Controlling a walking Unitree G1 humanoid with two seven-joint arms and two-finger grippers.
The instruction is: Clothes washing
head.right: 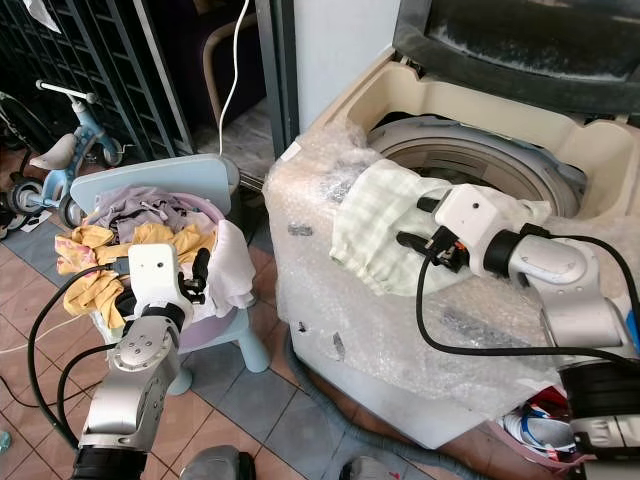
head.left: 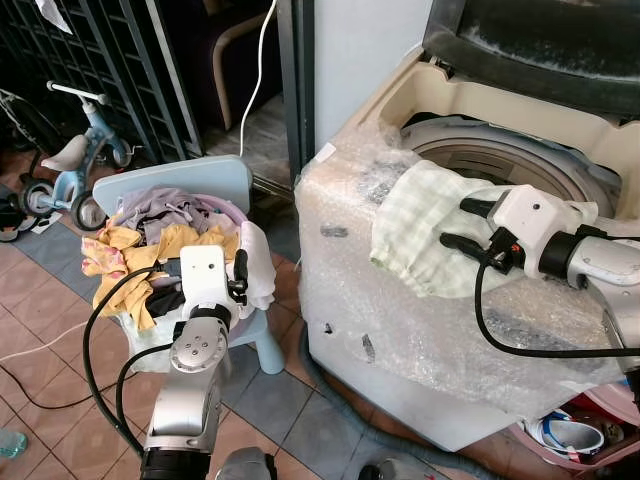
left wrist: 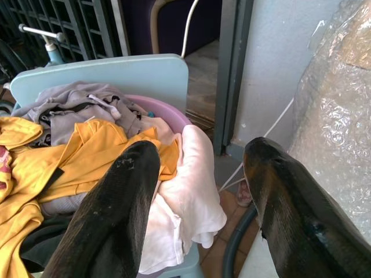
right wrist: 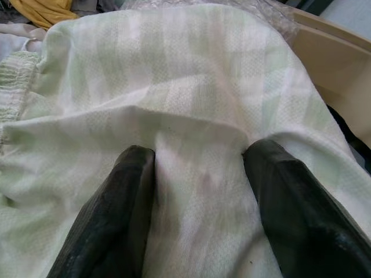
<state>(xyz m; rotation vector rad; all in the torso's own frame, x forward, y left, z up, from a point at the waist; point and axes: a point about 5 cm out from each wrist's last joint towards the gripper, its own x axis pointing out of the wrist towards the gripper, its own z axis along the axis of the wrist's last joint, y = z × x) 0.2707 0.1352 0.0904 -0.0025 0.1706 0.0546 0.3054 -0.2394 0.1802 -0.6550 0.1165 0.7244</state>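
1. On the bubble-wrapped rim of the washing machine [head.left: 420, 300], a pale green checked cloth [head.left: 420, 225] is lying draped, half hanging toward the drum [head.right: 470, 160], not yet inside it.
2. Against that cloth, the right gripper [right wrist: 197, 191] is pressing with its two black fingers spread apart; fabric is bunching between them, but they are not closing on it.
3. Beside the machine, a pink basket [left wrist: 168, 113] is sitting on a light blue chair [head.left: 200, 180], piled with yellow, grey and white clothes [left wrist: 81, 145], so most of the laundry seems to be waiting.
4. Just above that pile, the left gripper [left wrist: 200, 179] is hovering with fingers parted, holding nothing.
5. Judging by this, loading is only getting started: the green cloth needs pushing into the drum, and the basket needs emptying.
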